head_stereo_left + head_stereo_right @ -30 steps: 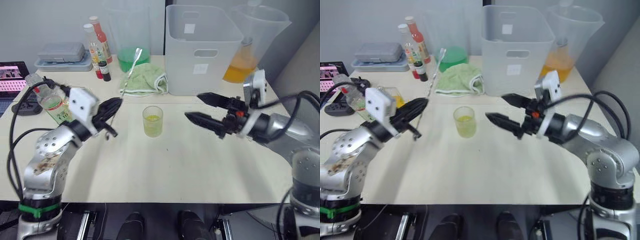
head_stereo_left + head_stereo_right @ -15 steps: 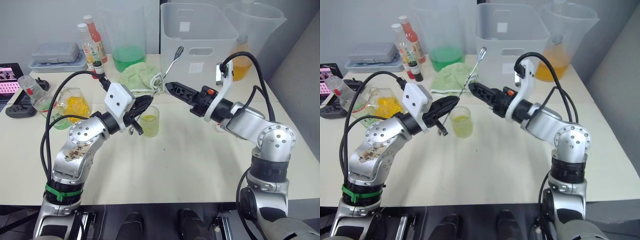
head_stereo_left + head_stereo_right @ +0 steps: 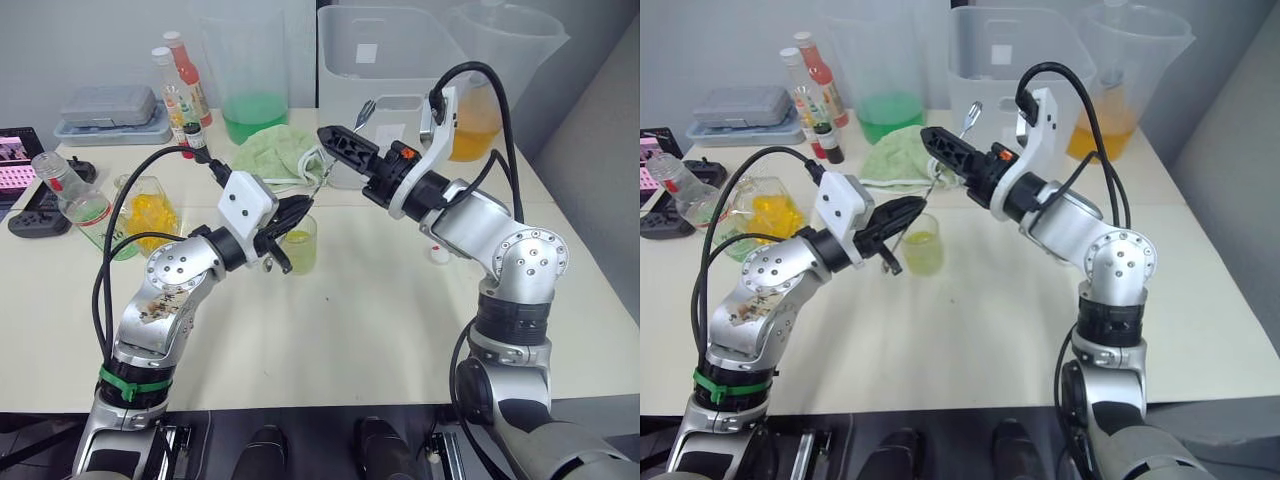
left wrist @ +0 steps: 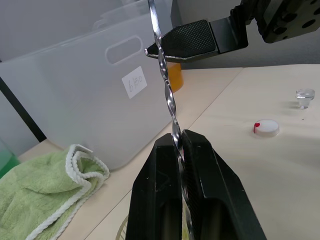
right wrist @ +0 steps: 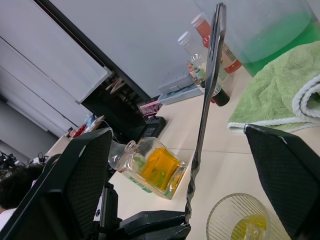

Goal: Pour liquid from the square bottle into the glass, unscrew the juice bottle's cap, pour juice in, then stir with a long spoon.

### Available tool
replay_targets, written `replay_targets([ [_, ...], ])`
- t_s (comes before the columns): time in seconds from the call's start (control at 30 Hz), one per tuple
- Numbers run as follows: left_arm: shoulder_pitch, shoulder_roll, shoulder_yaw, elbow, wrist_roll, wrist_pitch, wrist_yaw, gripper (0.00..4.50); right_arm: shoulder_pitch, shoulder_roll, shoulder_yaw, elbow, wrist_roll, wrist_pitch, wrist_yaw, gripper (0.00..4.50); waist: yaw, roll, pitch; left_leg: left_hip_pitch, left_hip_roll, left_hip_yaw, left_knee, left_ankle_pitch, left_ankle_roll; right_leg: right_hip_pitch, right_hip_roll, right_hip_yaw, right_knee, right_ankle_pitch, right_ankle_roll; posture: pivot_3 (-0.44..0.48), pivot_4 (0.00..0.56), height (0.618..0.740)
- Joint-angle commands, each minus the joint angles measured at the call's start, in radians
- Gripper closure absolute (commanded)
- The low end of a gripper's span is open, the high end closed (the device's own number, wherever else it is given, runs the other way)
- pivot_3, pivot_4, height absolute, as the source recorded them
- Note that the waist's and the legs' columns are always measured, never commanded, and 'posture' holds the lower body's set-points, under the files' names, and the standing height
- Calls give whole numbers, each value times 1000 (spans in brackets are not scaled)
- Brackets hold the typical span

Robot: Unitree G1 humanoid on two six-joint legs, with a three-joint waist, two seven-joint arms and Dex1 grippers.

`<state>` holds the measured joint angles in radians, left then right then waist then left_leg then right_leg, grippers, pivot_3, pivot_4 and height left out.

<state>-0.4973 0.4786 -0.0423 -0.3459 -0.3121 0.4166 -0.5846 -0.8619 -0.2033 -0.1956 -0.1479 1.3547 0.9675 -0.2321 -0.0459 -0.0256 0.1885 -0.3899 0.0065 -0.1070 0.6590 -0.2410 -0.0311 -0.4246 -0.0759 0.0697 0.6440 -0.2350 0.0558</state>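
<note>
The glass [image 3: 300, 246] stands mid-table with a little yellow-green liquid in it. Just over its rim, my left gripper [image 3: 292, 212] is shut on the twisted stem of the long spoon [image 4: 167, 97], which slants up and away; the spoon's lower end shows below the fingers, just left of the glass. My right gripper [image 3: 935, 150] is open, its fingers either side of the spoon's upper stem without touching it. The square bottle [image 3: 150, 212], holding orange liquid, and the juice bottle [image 3: 85, 205] sit at the left. The juice bottle's cap [image 3: 438, 255] lies on the table at the right.
A green towel [image 3: 280, 155] lies behind the glass. A white bin [image 3: 400, 70], a pitcher of green liquid [image 3: 255, 95] and one of orange liquid [image 3: 485, 110] line the back. Sauce bottles [image 3: 185, 80] and a grey box [image 3: 110, 105] stand back left. A clear stopper [image 4: 305, 97] lies near the cap.
My left gripper carried the spoon from the left to the glass. My right gripper swung in from the right and rose to straddle the spoon's upper stem.
</note>
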Motion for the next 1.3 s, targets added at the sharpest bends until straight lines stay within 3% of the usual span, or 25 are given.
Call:
replay_targets([
  [0.03,-13,-6,4,-19,8,-24,0,4500,-5,9,0,-20,13,-6,-1,1209,0,0,0,0,0,0,0,0,0,0,0,0,0,0,0,0,150,740],
  [0.3,-11,-12,2,-24,10,-25,-2,4500,4,26,-1,-7,-8,-15,-20,3973,-1,0,0,0,0,0,0,0,0,0,0,0,0,0,0,0,150,740],
  [0.37,-11,-12,2,-25,10,-24,-2,4500,5,26,-2,-5,-11,-15,-20,4455,0,0,0,0,0,0,0,0,0,0,0,0,0,0,0,0,150,740],
  [0.63,-10,-11,21,-28,-7,-8,2,4500,8,20,-12,4,-33,-25,-3,4455,-1,0,0,0,0,0,0,0,0,0,0,0,0,0,0,0,150,740],
  [0.8,-2,-3,84,-50,-109,30,-39,2875,-4,11,-39,7,-25,-34,11,4500,-1,0,0,0,0,0,0,0,0,0,0,0,0,0,0,0,150,740],
  [1.07,30,213,317,3,-314,110,-226,261,-150,-61,-111,57,-5,-62,57,4500,-9,3,2,0,0,0,0,0,0,-1,1,0,1,0,0,0,150,740],
  [1.1,41,244,338,14,-324,120,-247,55,-168,-75,-109,69,-18,-64,73,4500,-12,3,2,0,1,0,0,0,0,-1,1,0,0,0,0,0,150,740],
  [1.3,182,402,414,105,-308,87,-397,55,-224,-157,13,67,-187,-58,222,4500,-23,3,2,1,1,0,-2,0,0,-1,1,0,0,-1,-1,0,150,740],
])
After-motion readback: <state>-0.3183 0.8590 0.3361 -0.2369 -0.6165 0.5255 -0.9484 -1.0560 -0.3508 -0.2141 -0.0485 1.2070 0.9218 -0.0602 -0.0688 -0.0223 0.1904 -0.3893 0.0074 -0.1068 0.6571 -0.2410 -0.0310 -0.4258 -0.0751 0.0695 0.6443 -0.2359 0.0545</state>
